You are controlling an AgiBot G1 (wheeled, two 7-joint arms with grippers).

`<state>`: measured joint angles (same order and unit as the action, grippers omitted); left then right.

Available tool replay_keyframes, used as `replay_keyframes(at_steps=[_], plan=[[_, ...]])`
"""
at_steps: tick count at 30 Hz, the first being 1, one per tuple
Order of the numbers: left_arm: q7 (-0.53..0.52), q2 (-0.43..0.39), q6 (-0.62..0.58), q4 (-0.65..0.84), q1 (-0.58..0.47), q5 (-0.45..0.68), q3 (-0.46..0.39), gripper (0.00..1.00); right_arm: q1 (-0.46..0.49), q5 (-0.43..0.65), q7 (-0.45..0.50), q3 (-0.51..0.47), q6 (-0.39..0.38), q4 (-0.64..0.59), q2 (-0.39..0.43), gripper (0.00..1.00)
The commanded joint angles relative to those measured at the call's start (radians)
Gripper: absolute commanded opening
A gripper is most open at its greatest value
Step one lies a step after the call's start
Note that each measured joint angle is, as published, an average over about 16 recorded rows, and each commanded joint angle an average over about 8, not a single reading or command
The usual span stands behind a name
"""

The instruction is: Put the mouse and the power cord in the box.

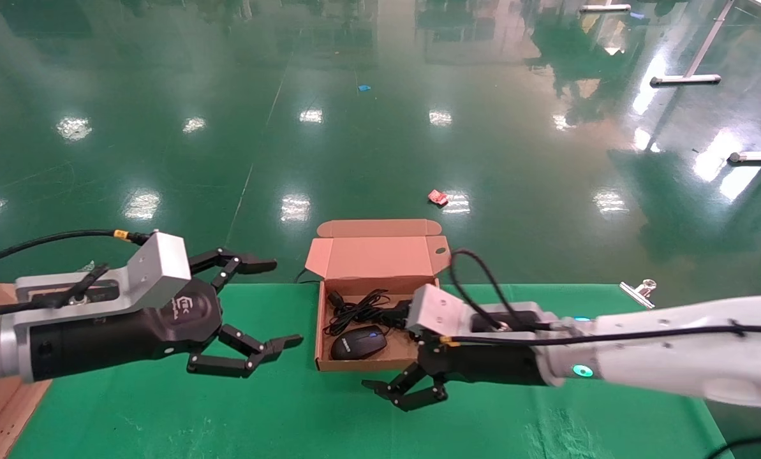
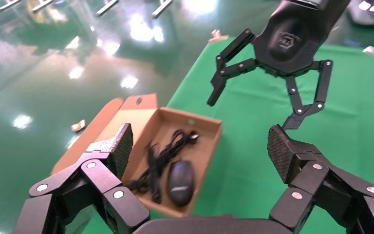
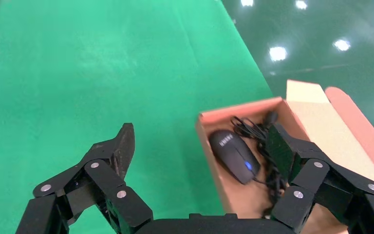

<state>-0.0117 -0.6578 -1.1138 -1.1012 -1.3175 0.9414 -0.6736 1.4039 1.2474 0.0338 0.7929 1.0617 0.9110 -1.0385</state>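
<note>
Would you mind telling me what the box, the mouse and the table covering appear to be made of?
The box looks like plain brown cardboard: matte, with folded flaps and raw cut edges. The mouse seems to be black plastic with a smooth, slightly glossy shell. The table covering looks like green felt or similar cloth, matte and faintly mottled, though the weave cannot be made out.

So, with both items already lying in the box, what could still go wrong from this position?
The right pincer hangs open at the near edge of the box; a careless move might knock the box across the green table. The power cord is a loose tangle beside the mouse, so a finger passing low could snag it. The lid stands open, so the contents are not secured. The left pincer waits open, clear of the box.
</note>
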Motion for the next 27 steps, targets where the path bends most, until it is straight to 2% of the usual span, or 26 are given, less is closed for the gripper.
replay_keyframes(at_steps=[1,27], plan=[[-0.01,0.003,-0.022,-0.011,0.014,-0.012,0.023,1.0,-0.019,-0.03,0.009,-0.03,0.025,0.022,0.025,1.0],[-0.145,0.038,-0.315,-0.151,0.201,-0.174,0.325,1.0,-0.275,-0.432,0.129,-0.429,0.363,0.312,0.357,1.0]])
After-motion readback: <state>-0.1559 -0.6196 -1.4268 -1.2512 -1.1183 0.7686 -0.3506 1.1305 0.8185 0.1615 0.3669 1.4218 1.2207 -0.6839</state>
